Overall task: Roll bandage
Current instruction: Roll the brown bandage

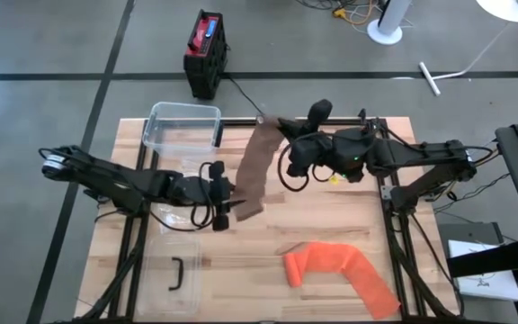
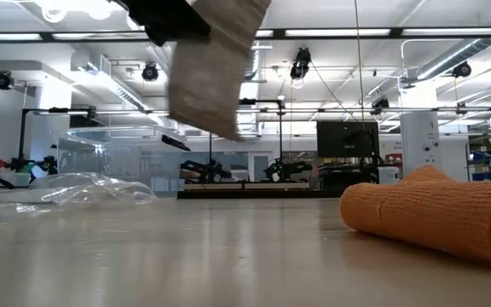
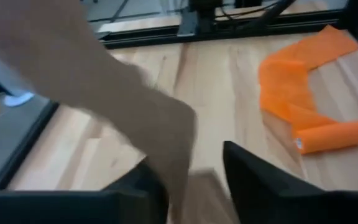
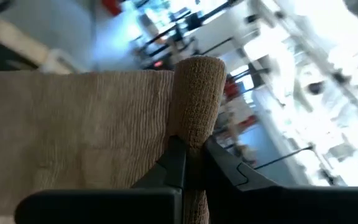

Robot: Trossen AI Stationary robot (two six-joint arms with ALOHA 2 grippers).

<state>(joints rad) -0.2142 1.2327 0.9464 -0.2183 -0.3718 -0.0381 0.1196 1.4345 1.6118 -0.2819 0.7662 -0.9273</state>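
Rolling is midway: at frame centre the right pincer (image 4: pixel 191 163) pinches the rolled end of the tan bandage (image 1: pixel 261 171), held above the counter (image 1: pixel 331 225), while the left pincer (image 3: pixel 191 180), fingers spread around its tail, should next regrip for 1 more turn.

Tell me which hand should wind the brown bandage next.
Left, probably. The right hand is shut on the rolled end of the brown bandage, held above the table; the left hand sits at its loose tail, fingers parted.
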